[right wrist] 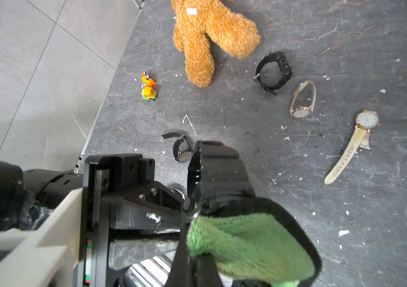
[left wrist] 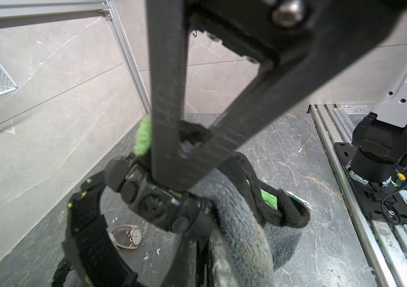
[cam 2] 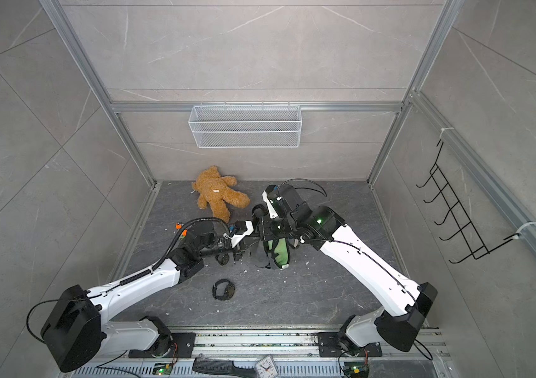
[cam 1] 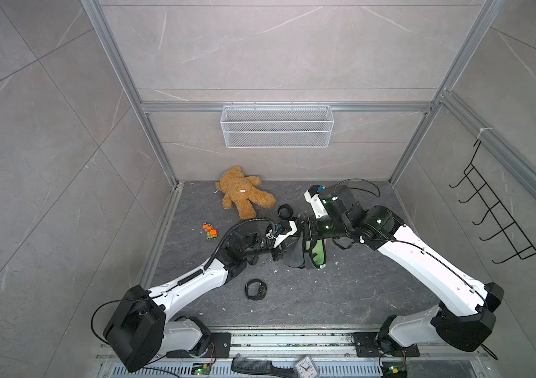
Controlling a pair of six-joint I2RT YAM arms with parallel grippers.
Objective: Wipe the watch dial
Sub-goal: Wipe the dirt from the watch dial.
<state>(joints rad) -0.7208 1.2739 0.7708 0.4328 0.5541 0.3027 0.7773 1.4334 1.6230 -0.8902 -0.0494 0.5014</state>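
Observation:
In mid-air over the table's middle, my left gripper [cam 1: 278, 252] [left wrist: 198, 248] is shut on a chunky black watch [left wrist: 147, 198] [right wrist: 218, 169], whose strap loops away from the case. My right gripper [cam 1: 304, 247] [right wrist: 195, 238] is shut on a green and grey cloth [cam 1: 315, 253] [cam 2: 279, 252] [right wrist: 242, 238]. The cloth's grey side [left wrist: 234, 211] lies against the watch's face, so the dial is hidden. The right gripper's dark fingers [left wrist: 167, 124] come down onto the watch case. The left fingers [right wrist: 135, 218] reach in from the side.
On the table lie a brown teddy bear [cam 1: 242, 191], orange and green toy cars [cam 1: 210, 230], and black watches [cam 1: 256, 289] [right wrist: 273, 70] [right wrist: 182, 151]. Two rose-gold watches [right wrist: 302, 99] [right wrist: 367, 119] lie there too. A white mesh basket [cam 1: 276, 126] hangs on the back wall.

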